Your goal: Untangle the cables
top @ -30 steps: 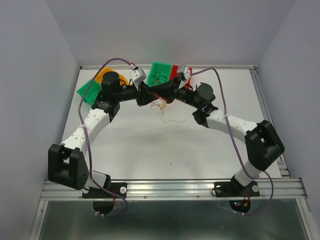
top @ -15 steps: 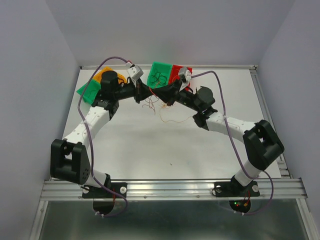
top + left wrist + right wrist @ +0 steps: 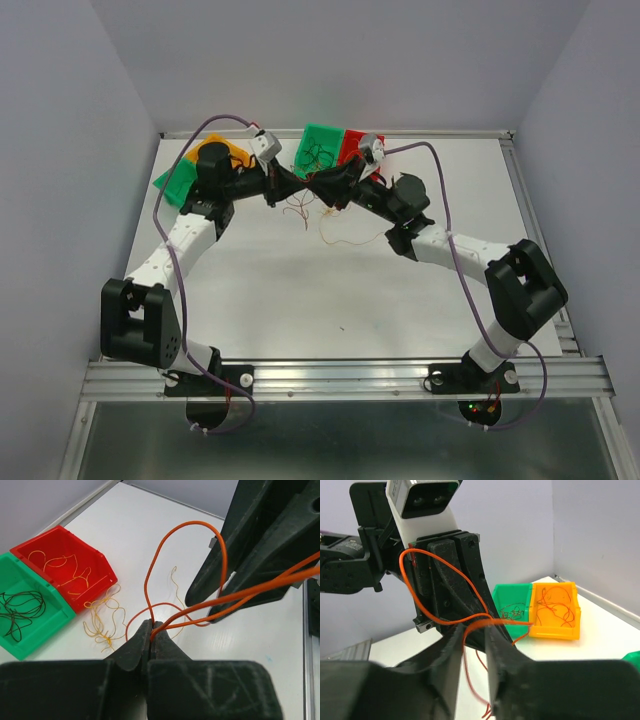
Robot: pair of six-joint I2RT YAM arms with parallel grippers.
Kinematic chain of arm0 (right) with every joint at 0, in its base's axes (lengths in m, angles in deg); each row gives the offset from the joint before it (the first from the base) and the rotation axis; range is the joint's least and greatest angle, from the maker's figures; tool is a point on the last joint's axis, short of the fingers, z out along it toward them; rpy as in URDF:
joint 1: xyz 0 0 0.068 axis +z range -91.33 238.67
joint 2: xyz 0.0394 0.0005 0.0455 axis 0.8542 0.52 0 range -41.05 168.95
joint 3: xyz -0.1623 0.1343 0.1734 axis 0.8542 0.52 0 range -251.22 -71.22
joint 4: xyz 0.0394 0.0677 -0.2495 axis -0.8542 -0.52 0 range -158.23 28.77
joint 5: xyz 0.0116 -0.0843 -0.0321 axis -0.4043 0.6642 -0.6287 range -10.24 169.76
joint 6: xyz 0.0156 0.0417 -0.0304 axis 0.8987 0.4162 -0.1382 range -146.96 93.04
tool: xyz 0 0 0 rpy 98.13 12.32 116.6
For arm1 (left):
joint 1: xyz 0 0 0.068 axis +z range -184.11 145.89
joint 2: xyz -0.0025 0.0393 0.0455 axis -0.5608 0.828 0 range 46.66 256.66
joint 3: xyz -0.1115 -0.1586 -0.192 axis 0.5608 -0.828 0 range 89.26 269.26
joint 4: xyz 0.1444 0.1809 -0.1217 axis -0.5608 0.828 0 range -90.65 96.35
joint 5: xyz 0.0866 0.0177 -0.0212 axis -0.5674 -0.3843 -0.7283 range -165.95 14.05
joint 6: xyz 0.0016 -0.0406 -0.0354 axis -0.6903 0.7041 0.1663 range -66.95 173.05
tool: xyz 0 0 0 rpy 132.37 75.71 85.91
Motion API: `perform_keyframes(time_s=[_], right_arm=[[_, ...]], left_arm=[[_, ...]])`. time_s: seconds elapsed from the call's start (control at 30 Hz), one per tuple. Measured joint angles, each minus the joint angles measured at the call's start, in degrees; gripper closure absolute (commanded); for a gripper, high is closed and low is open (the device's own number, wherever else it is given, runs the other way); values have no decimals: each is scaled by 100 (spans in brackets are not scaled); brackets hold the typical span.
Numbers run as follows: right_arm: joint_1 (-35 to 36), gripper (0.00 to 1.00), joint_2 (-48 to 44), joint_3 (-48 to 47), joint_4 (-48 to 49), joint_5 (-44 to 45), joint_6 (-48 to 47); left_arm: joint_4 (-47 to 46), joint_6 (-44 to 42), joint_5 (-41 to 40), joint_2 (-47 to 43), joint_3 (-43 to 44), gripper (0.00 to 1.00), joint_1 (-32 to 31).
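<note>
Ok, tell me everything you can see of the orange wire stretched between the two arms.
The orange wire is a slim, glossy, springy strand. The left gripper pinches it, jaws shut. From that pinch it rises in a tall, narrow open loop and comes back down. Two strands then run nearly straight across to the right gripper and pass in front of its jaws. Those jaws are slightly open and do not clamp it.
</note>
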Motion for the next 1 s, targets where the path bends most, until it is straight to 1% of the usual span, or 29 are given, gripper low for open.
perform_keyframes(time_s=[0.03, 0.07, 0.13, 0.17, 0.27, 0.4, 0.73, 0.83, 1.0], right_arm=[[0, 61, 0, 4, 2, 31, -17], [0, 52, 0, 37, 20, 81, -17], [-2, 38, -2, 116, 28, 151, -46], [-17, 27, 0, 179, 24, 201, -37], [-33, 19, -2, 304, -2, 328, -48], [-44, 15, 0, 396, -7, 518, -87], [-118, 14, -68, 702, -9, 874, -229], [-149, 14, -160, 820, -9, 931, -267], [-188, 14, -330, 949, -9, 966, -326]], left_arm=[[0, 17, -48, 0, 0, 100, 22], [2, 42, -83, 0, 0, 100, 72], [7, 81, -177, 0, 0, 100, 223], [11, 122, -251, 0, 0, 100, 358], [72, 175, -509, 0, 7, 100, 684], [284, 179, -870, 11, 79, 100, 992], [514, 109, -1880, 337, 457, 100, 1585], [588, 105, -2055, 643, 750, 100, 1753], [737, 55, -2302, 1239, 1480, 100, 1934]])
